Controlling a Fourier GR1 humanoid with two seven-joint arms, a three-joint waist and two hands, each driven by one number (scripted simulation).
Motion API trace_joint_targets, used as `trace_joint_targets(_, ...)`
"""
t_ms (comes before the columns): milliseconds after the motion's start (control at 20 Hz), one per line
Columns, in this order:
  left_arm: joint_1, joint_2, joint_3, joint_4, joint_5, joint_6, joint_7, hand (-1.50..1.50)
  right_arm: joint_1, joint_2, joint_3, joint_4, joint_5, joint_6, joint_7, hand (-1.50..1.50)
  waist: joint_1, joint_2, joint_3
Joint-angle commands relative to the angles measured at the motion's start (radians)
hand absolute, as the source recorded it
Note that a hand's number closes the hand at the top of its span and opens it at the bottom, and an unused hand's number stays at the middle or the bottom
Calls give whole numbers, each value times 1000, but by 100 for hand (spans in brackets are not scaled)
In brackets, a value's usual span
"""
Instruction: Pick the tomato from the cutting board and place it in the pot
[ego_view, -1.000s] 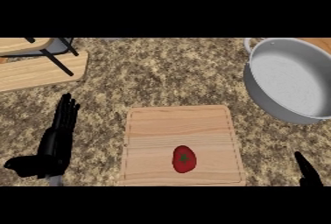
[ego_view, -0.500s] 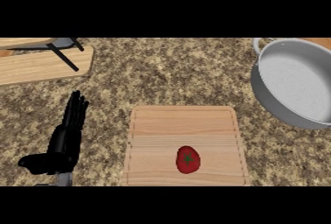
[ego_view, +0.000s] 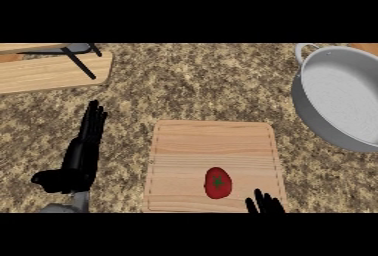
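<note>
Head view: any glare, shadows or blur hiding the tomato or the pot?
Head view: even lighting; the tomato is unobscured on the cutting board; the pot has a soft sheen inside and is cut off at the right edge; only fingertips of the right hand show.

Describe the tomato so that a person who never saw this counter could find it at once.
Find the light wooden cutting board in the middle of the speckled counter. On its near part lies the tomato, the only red thing, with a dark green stem spot.
</note>
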Motion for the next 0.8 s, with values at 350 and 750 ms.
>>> trace_joint_targets(350,-5,-5,63,51,14,-69,-25,0,-327,51,128,177,54,173,457,-150,-1,-4,3)
trace_joint_targets(750,14,-58,49,-20,-55,-48,26,0,-402,36,37,268,-24,137,425,-150,-4,-5,3)
